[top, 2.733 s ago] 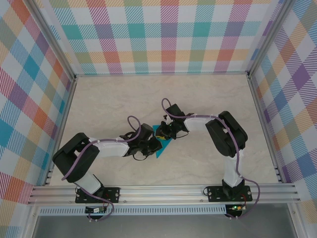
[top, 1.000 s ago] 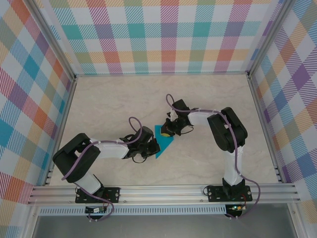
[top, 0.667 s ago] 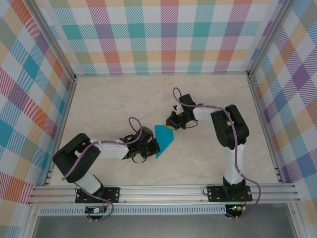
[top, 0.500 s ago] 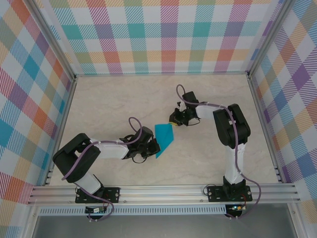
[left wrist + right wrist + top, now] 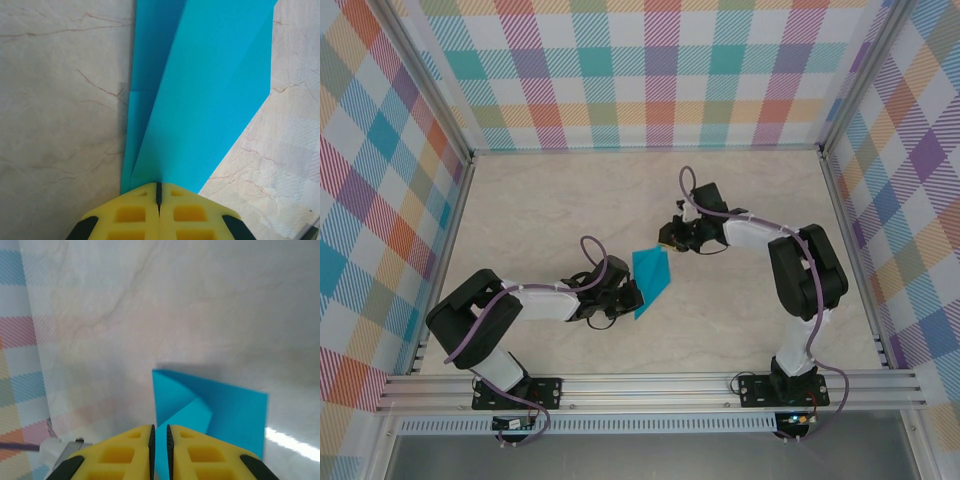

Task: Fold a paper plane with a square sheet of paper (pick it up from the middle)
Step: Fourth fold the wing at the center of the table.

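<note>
Pinching the square sheet of paper (image 5: 651,280) in my left claw (image 5: 628,297), I am gripping its narrow end with my yellow pads (image 5: 135,215) pressed tight together, only a thin seam showing between them. The teal-blue sheet is fanning out straight ahead of this claw in folded, overlapping layers, the top layer slanting off to the right and a darker strip of lower layer showing along the left. It is sitting low over the marbled bench (image 5: 520,200), though I cannot tell whether it is lying flat against it. My right claw (image 5: 667,243) is hovering just beside the sheet's far corner, on the side opposite my left claw, with its fingers drawn together to a narrow slit and nothing between them. Just ahead of this claw and a little to its right, the paper is showing a folded-over flap and a straight outer edge; I cannot tell whether the fingertips are touching it.
</note>
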